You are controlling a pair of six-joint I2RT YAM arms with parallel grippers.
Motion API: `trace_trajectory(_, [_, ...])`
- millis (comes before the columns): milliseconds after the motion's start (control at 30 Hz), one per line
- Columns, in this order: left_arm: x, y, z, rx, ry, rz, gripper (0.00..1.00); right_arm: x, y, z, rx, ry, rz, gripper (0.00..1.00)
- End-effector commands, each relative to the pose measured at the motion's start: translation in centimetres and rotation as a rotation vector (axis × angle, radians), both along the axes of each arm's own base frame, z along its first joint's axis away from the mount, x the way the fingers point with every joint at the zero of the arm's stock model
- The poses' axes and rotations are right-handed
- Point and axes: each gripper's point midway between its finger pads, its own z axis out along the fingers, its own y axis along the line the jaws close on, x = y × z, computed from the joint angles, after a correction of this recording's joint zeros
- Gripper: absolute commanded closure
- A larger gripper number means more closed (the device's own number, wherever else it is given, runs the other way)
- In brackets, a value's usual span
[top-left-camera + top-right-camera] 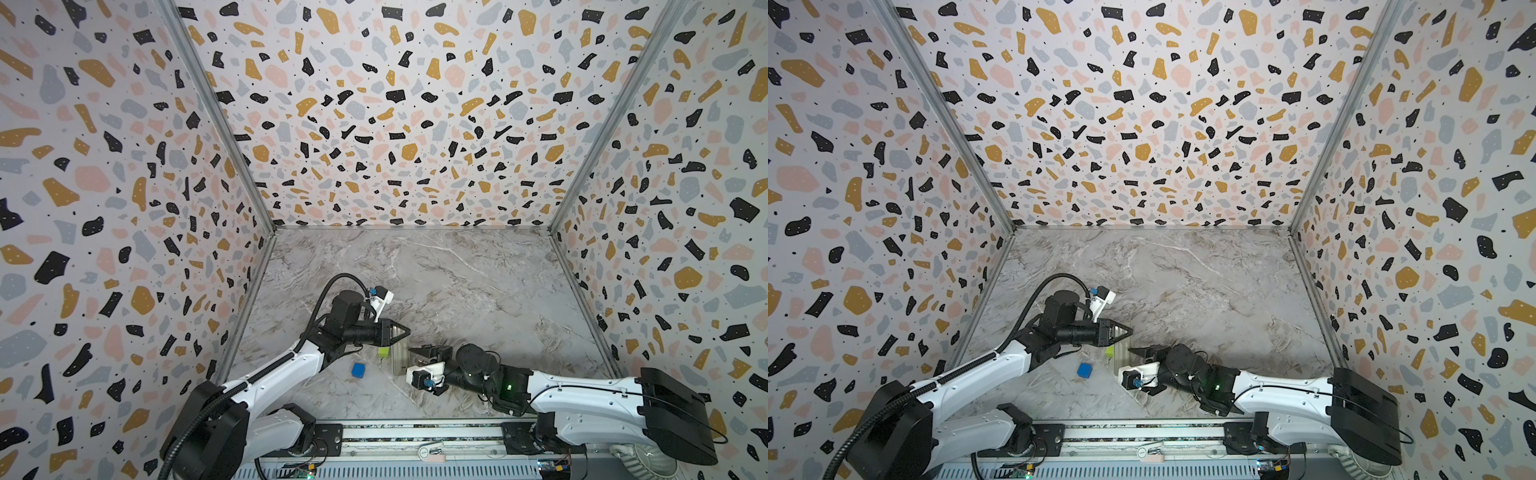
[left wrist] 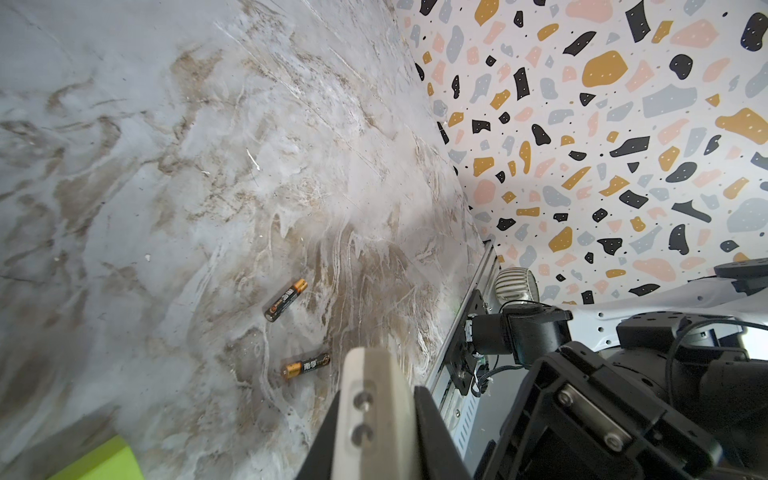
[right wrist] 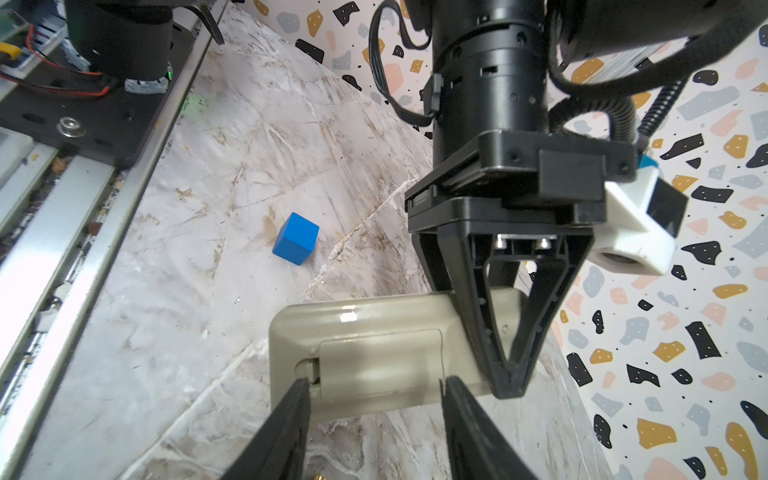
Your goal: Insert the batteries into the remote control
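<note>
Only the left wrist view shows the batteries (image 2: 286, 300), loose on the tabletop (image 2: 166, 166). The right wrist view shows the left pincer (image 3: 511, 374) pinching the remote control (image 3: 332, 320) on edge, right pincer (image 3: 376, 390) spread across its closed cover (image 3: 380, 357); a blue cube (image 3: 296, 239) lies beyond, well apart.

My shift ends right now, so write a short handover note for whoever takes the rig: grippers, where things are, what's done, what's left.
Left gripper: shut on the remote control, its back facing the right arm.
Right gripper: open, fingers either side of the battery cover, not clearly gripping.
Batteries: both loose on the table, apart from each other.
Done: remote gripped; cover still on.
Left: take the cover off, fit both batteries.
</note>
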Motion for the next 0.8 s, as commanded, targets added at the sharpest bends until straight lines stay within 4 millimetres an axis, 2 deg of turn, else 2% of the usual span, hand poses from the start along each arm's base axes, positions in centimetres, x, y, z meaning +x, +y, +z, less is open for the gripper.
trace_trajectory(0, [0.4, -0.5, 2.1, -0.066, -0.039, -0.007, 1.0, 0.2, 0.8, 1.8, 0.032, -0.031, -0.008, 0.46])
trace_trajectory(500, [-0.1, -0.9, 1.9, -0.081, -0.017, -0.026, 1.0, 0.4, 1.2, 1.2, 0.004, -0.047, -0.026, 0.46])
trace_trajectory(767, [-0.6, -1.2, 1.7, -0.081, -0.008, -0.048, 1.0, 0.8, 1.3, 0.8, -0.015, -0.054, -0.052, 0.49])
